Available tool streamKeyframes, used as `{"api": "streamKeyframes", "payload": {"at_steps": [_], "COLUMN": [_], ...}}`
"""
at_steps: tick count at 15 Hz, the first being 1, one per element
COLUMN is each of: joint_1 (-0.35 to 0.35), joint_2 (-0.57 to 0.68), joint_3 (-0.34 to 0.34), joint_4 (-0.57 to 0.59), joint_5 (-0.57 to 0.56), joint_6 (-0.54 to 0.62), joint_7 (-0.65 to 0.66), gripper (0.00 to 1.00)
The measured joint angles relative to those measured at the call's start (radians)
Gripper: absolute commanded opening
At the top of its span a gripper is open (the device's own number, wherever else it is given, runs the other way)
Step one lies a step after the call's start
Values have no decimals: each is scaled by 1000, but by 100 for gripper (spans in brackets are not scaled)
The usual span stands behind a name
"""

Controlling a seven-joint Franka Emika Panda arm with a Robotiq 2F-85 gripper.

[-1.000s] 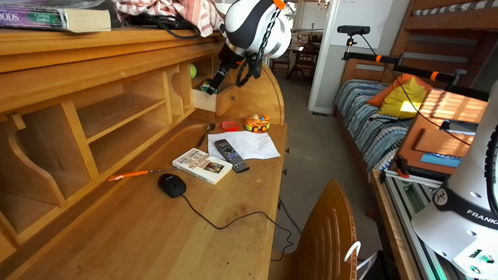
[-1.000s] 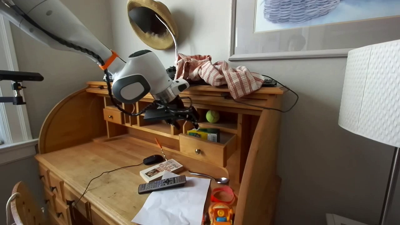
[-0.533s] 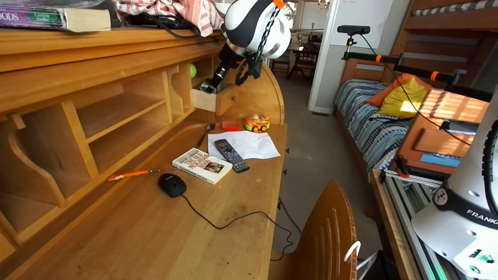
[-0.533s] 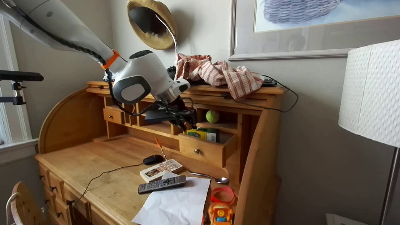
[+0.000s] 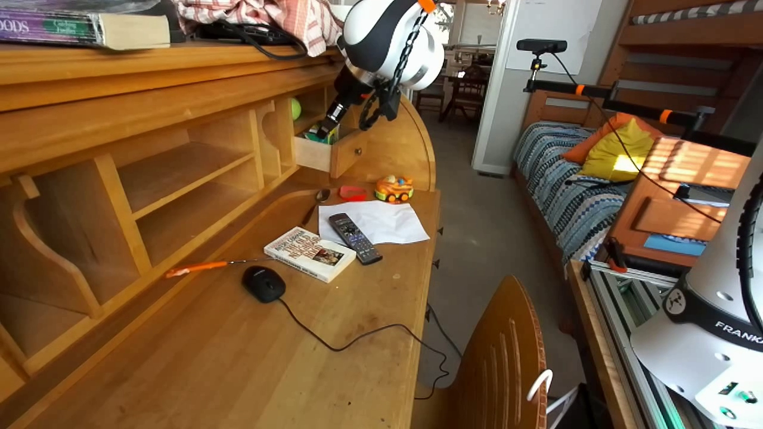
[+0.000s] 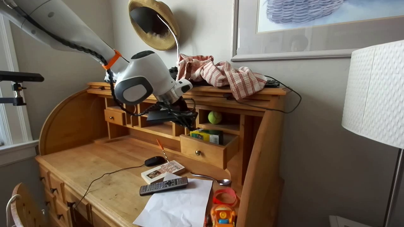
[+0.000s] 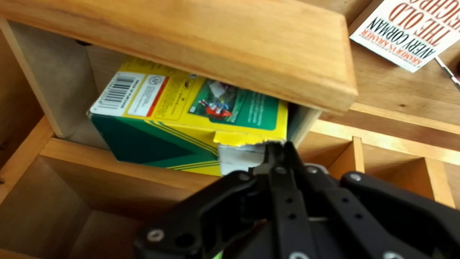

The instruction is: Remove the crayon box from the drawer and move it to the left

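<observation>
Toy car: ok, in an exterior view it's at around 4 o'clock from the pulled-out drawer, with a red band just beside it at 9.
Paper: spread out at 5 o'clock from the drawer, the remote lying partly on it.
Book: white paperback just off the remote at 8 o'clock, then the mouse at 8 from that.
Drawer: in an exterior view the crayon box is sitting in it, front panel hiding the bottom part.
Tennis ball: in the cubby right above the box, between 12 and 1.
Front panel: wrist view, it runs along the box's 12 o'clock side and covers most of that edge, so kinda in the way.
Crayon box: long axis roughly 9 to 3, dipping a bit toward 3; barcode end at 10, torn flap at 4.
Gripper: fingers drawn together, narrow, tips right at the torn flap. Can't tell if cardboard's pinched in there.
</observation>
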Motion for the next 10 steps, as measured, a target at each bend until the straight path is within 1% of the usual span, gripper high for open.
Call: {"api": "streamKeyframes", "payload": {"at_steps": [5, 7, 10], "joint_1": [-14, -36, -80], "joint_2": [-18, -53, -146], "joint_3": [0, 10, 30], "joint_4": [0, -5, -28], "joint_5": [15, 54, 137], "joint_6": [-23, -24, -45], "joint_7": [23, 22, 13], "gripper": [0, 0, 0]}}
